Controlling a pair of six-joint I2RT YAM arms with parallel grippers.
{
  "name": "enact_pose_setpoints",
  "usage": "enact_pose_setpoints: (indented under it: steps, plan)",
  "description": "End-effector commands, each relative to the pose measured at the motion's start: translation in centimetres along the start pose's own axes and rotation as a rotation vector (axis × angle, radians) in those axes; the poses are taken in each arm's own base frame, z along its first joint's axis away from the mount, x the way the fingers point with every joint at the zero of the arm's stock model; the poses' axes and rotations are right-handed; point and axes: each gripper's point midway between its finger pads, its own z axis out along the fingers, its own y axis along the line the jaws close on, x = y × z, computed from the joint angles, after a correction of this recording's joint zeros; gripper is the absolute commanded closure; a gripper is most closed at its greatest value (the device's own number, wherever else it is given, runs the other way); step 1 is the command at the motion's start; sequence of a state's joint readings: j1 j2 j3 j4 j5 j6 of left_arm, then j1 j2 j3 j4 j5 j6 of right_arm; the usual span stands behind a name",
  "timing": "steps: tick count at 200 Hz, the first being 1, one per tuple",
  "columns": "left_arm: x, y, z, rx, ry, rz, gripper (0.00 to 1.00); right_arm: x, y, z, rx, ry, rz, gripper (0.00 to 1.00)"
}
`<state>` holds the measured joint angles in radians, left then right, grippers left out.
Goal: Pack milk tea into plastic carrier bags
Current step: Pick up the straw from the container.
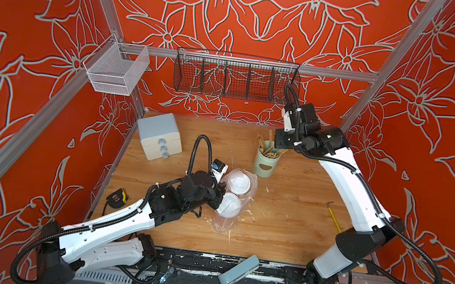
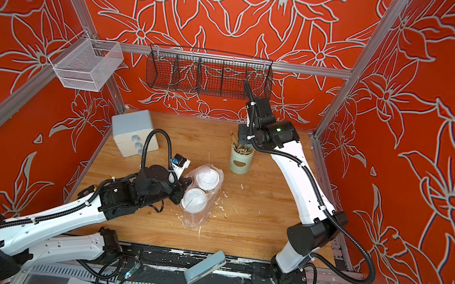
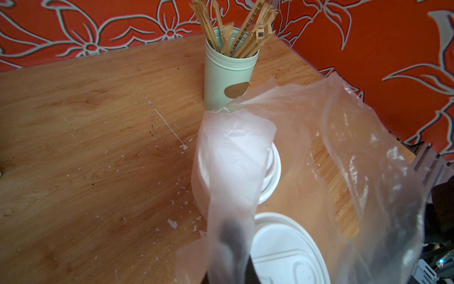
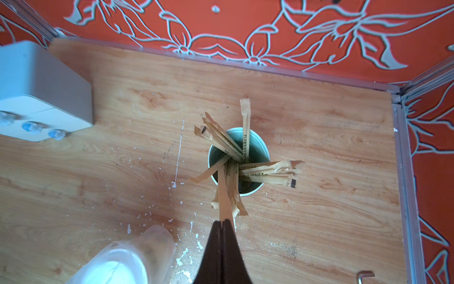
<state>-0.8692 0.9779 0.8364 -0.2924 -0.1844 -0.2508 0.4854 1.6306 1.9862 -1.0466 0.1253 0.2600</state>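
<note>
In both top views, two cups [image 1: 237, 181] are standing upright inside the bag [image 1: 224, 227] at mid-table [image 1: 284, 222]. The left gripper [image 1: 217, 199] is touching the bag's edge beside the nearer cup, and the right arm is hanging over the tin [image 1: 265, 162].

In the left wrist view, the left jaws are pinching a strip of bag film that is stretching up over the lids.

In the right wrist view, the right gripper [image 4: 222, 223] is clamping, jaws together, a stick [image 4: 222, 196] rising from the tin.

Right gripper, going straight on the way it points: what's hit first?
The right gripper, apparently shut on one paper-wrapped straw, points down into the mint-green canister. It would first meet the other wrapped straws there, then probably the canister's rim; depth is unclear.
</note>
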Motion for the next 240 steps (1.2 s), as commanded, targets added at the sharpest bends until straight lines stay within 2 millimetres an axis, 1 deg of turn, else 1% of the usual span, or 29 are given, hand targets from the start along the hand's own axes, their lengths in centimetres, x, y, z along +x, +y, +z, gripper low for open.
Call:
enact_pose_setpoints:
  steps: [1,29,61,83,123,151,178,180,183,240]
  plan:
    - [-0.4,0.1,0.0,0.009,-0.025,-0.016,1.0,-0.7,-0.2,-3.1,-0.026,-0.036,-0.018,1.0]
    - [-0.5,-0.1,-0.1,0.015,-0.03,-0.016,1.0,-1.9,-0.1,-5.6,-0.051,-0.095,-0.022,1.0]
    - [-0.6,-0.1,0.1,0.015,-0.031,-0.016,1.0,-3.4,0.1,-9.4,-0.097,-0.179,-0.029,1.0]
    - [-0.7,-0.1,0.1,0.015,-0.032,-0.016,1.0,-4.0,0.2,-12.1,-0.13,-0.241,-0.03,1.0]
    - [-0.8,-0.2,0.1,0.015,-0.035,-0.019,1.0,-4.7,0.4,-16.2,-0.196,-0.342,-0.022,1.0]
    - [-0.9,-0.2,0.1,0.017,-0.037,-0.019,1.0,-4.9,1.2,-18.3,-0.272,-0.383,-0.013,1.0]
    - [-1.0,-0.2,0.0,0.014,-0.037,-0.021,1.0,-4.5,2.0,-20.0,-0.345,-0.399,-0.009,1.0]
    - [-0.5,-0.1,0.7,0.007,-0.015,-0.017,1.0,-4.4,2.0,-20.1,-0.35,-0.399,-0.009,1.0]
    - [-0.3,-0.1,0.9,0.003,-0.008,-0.017,1.0,-4.4,2.1,-20.3,-0.358,-0.4,-0.009,1.0]
    - [-0.1,-0.1,1.2,-0.001,0.005,-0.023,1.0,-3.2,3.7,-22.7,-0.493,-0.395,-0.006,1.0]
